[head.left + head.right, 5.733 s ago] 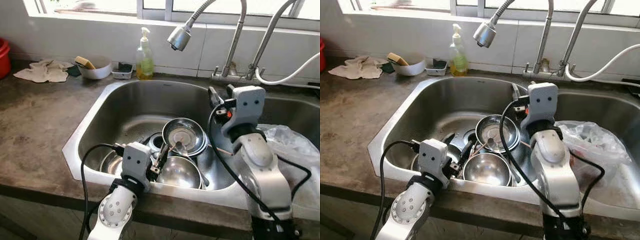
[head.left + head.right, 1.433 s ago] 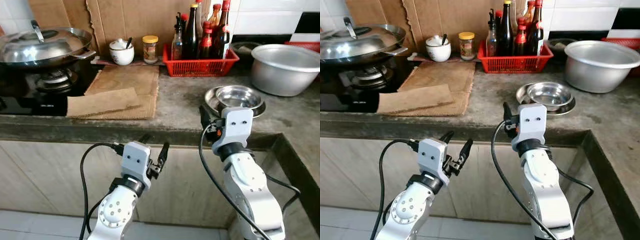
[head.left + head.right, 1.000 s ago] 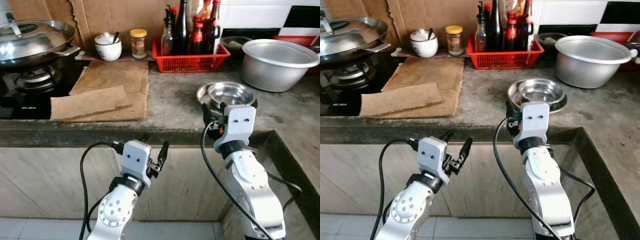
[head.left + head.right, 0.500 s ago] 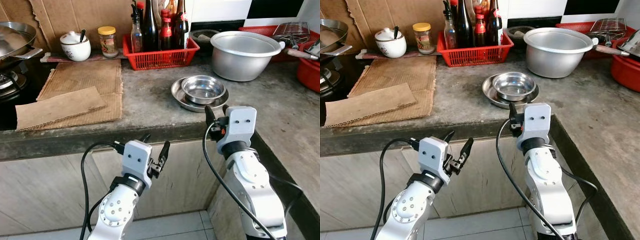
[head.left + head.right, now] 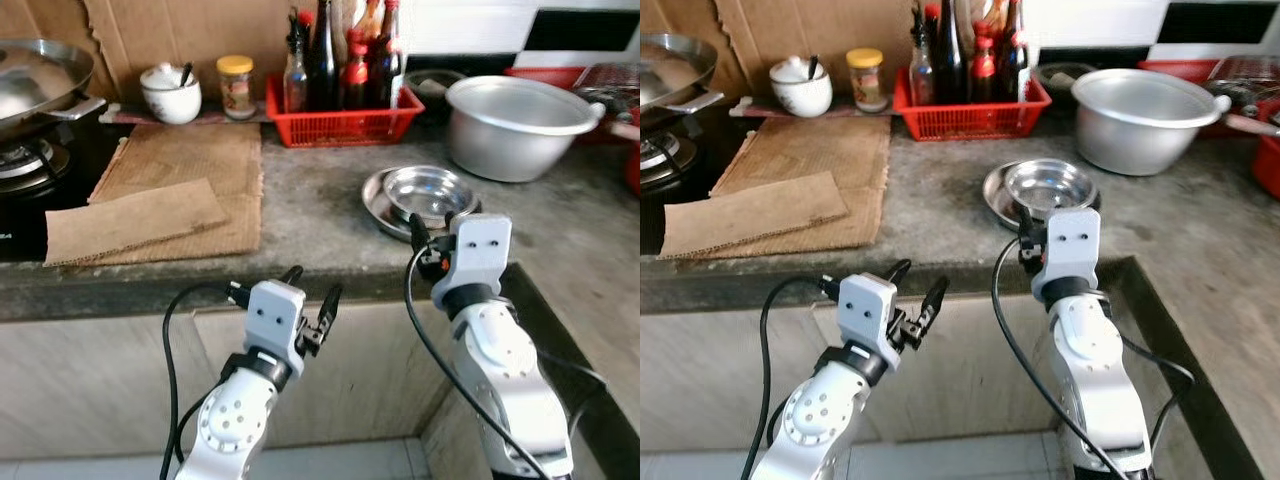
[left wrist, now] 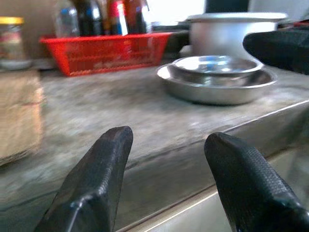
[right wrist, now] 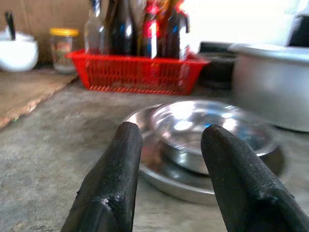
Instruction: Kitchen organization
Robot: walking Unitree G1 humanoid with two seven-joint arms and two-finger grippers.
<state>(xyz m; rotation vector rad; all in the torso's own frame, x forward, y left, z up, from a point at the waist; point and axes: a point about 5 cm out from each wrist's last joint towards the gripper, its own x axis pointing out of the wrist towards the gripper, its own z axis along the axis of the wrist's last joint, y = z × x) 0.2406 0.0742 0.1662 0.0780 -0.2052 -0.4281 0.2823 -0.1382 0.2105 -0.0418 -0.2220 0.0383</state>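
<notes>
Two nested shiny steel dishes, a small round bowl (image 5: 424, 190) in a shallow plate (image 5: 385, 205), sit on the rough grey stone surface (image 5: 310, 215) beside a red plastic basket (image 5: 340, 118) of bottles. Right gripper (image 7: 169, 145), fingers spread and empty, hovers just before them; left gripper (image 6: 169, 159), equally released, hangs just off the front edge.

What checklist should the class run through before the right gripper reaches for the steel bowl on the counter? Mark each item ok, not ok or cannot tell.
1. Right gripper open and empty: ok.
2. Right gripper aimed at the steel bowl: ok.
3. Bowl sits inside the steel plate, so the plate may lift too: not ok.
4. Counter bare between gripper and plate: ok.
5. Left gripper open, just off the counter edge, out of the way: ok.
6. Bowl empty: cannot tell.
</notes>
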